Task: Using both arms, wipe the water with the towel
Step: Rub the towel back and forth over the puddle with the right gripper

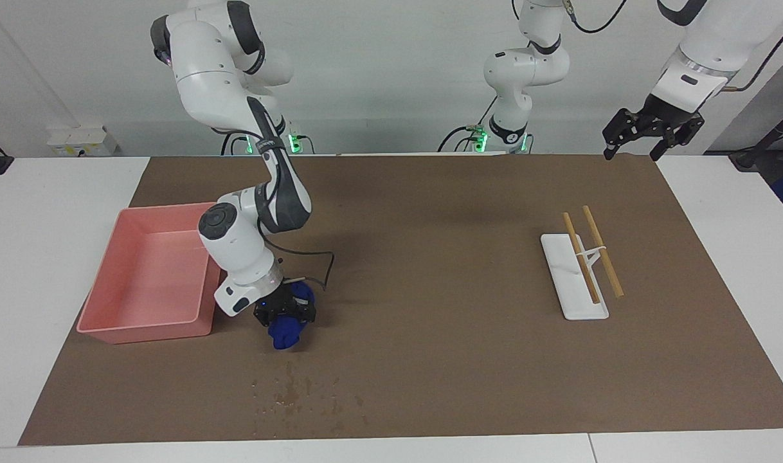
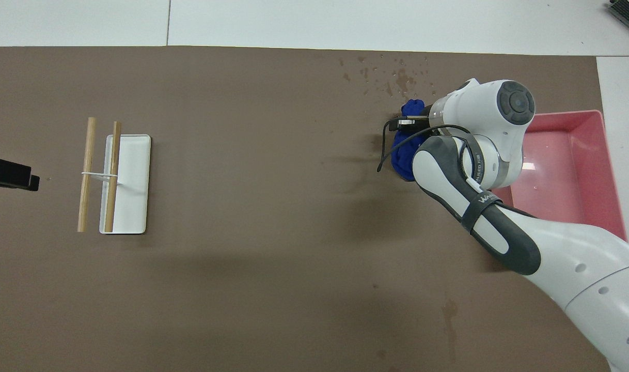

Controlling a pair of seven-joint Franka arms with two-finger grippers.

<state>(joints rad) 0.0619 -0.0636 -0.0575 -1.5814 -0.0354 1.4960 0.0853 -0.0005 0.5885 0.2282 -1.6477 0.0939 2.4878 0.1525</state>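
Both my grippers differed: right gripper (image 1: pixel 286 316) pinched the towel (image 1: pixel 285 332) on the mat (image 1: pixel 430 257) beside the water (image 1: pixel 301 389); left gripper (image 1: pixel 648 138) waited open.

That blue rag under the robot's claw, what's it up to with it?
The right gripper is shut on the blue towel, pressing it to the brown mat beside the pink tray, just short of the water spots. The left gripper waits open in the air at its end.

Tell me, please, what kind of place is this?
Probably a robotics lab: three white arms mounted at a table, a brown mat as work surface, cables and power sockets along a bare wall.
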